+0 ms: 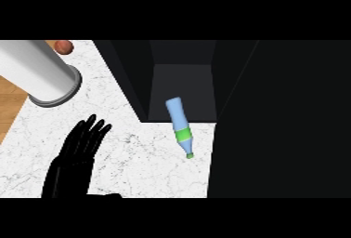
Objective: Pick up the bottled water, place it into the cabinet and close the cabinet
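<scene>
A light blue water bottle (pixel 179 124) with a green band and green cap lies tilted at the front edge of the dark cabinet (pixel 179 83). Its base is inside on the cabinet floor and its cap end reaches out over the white marble counter (pixel 137 148). The cabinet stands open, and its dark door (pixel 281 121) fills the right side of the view. My left hand (pixel 79 148) rests at the lower left with fingers straight and pointing up, well to the left of the bottle and holding nothing. The right hand does not show.
A large white cylinder (pixel 37 69) stands at the upper left, near the counter's edge (pixel 8 97). A small reddish-brown object (pixel 63 46) sits behind it at the top.
</scene>
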Controlling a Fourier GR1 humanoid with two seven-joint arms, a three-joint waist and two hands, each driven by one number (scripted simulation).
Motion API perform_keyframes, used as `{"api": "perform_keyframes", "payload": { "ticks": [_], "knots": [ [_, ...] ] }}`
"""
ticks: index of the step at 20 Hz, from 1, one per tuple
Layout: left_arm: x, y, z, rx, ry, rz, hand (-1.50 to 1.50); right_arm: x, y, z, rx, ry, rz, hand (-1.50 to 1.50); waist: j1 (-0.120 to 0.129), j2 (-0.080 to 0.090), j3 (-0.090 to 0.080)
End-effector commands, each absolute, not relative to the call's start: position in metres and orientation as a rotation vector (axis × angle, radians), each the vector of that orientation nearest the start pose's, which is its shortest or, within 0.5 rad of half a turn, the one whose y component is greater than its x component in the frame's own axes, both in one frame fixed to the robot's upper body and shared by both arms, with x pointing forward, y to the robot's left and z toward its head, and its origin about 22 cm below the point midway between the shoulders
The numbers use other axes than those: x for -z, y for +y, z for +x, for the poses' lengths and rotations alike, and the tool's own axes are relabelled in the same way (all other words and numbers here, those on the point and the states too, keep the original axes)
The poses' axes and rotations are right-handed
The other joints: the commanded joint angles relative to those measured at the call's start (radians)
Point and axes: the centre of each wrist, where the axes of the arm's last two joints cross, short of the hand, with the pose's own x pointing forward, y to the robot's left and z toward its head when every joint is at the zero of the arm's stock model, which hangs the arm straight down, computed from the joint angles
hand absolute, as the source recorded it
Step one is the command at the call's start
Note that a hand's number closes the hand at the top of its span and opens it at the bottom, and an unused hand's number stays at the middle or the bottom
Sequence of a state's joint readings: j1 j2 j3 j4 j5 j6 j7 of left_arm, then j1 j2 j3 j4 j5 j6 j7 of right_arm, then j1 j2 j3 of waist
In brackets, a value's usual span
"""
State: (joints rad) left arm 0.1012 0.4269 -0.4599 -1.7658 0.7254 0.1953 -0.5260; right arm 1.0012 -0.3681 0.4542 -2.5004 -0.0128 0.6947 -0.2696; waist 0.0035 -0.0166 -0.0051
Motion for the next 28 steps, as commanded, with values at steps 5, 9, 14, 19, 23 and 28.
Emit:
{"api": "perform_keyframes", "payload": {
  "ticks": [5,9,14,19,23,28],
  "knots": [
    [-0.033,0.254,0.172,-0.267,-1.86,-0.433,-1.5,-0.168,-0.206,0.03,-0.908,-1.676,0.768,1.5,0.025,-0.003,-0.007],
    [-0.037,0.277,0.17,-0.242,-1.866,-0.435,-1.5,-0.161,-0.2,0.036,-0.972,-1.65,0.813,1.5,0.044,0.001,-0.011],
    [-0.045,0.292,0.156,-0.227,-1.854,-0.454,-1.5,-0.15,-0.182,0.028,-0.69,-1.65,0.939,1.5,0.061,0.003,-0.009],
    [-0.044,0.304,0.152,-0.208,-1.851,-0.491,-1.5,-0.14,-0.172,0.033,-0.628,-1.659,1.0,1.5,0.11,0.02,-0.009],
    [-0.049,0.313,0.157,-0.167,-1.854,-0.499,-1.5,-0.137,-0.171,0.039,-0.705,-1.633,0.981,1.5,0.131,0.032,-0.011],
    [-0.054,0.322,0.154,-0.146,-1.852,-0.526,-1.5,-0.129,-0.169,0.052,-0.743,-1.629,0.942,1.5,0.19,0.047,-0.012]
  ]
}}
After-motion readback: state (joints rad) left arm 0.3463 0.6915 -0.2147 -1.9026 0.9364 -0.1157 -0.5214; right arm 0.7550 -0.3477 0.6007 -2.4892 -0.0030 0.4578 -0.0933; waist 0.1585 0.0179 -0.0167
